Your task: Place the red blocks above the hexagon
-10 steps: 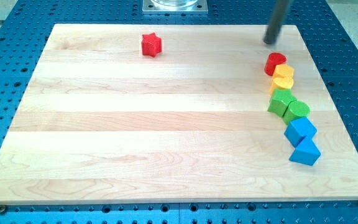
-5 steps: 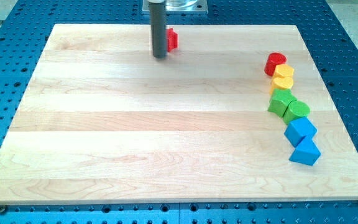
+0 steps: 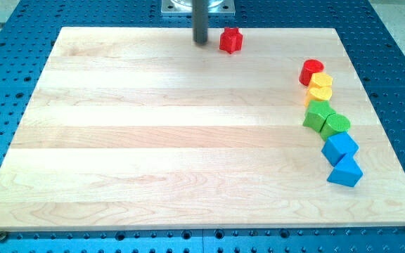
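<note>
A red star-shaped block (image 3: 230, 40) lies near the top edge of the wooden board (image 3: 153, 140), right of centre. My tip (image 3: 200, 43) stands just left of it, a small gap apart. A red cylinder-like block (image 3: 311, 71) heads a column at the view's right. Below it lie two yellow blocks, one a hexagon (image 3: 321, 81) and the other (image 3: 320, 93) heart-like. Then come a green star-shaped block, a green cylinder (image 3: 337, 124), a blue cube (image 3: 339, 147) and a blue triangular block (image 3: 346, 172).
The board lies on a blue perforated table (image 3: 392, 42). A metal base plate (image 3: 197, 7) sits at the view's top centre, just behind the board's top edge.
The rod swept from the upper right to the left of the red star, then pushed it rightward along the top edge. The column of blocks has not moved.
</note>
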`<action>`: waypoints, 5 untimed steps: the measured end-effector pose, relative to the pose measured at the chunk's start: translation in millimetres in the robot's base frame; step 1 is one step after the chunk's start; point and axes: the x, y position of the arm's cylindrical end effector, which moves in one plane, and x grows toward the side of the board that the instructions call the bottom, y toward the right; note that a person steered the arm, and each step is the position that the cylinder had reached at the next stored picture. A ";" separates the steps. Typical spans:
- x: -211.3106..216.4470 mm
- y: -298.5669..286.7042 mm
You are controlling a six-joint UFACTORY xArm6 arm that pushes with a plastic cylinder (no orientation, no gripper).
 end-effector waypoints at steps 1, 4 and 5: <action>33.0 94.2; 63.9 55.0; 63.9 89.8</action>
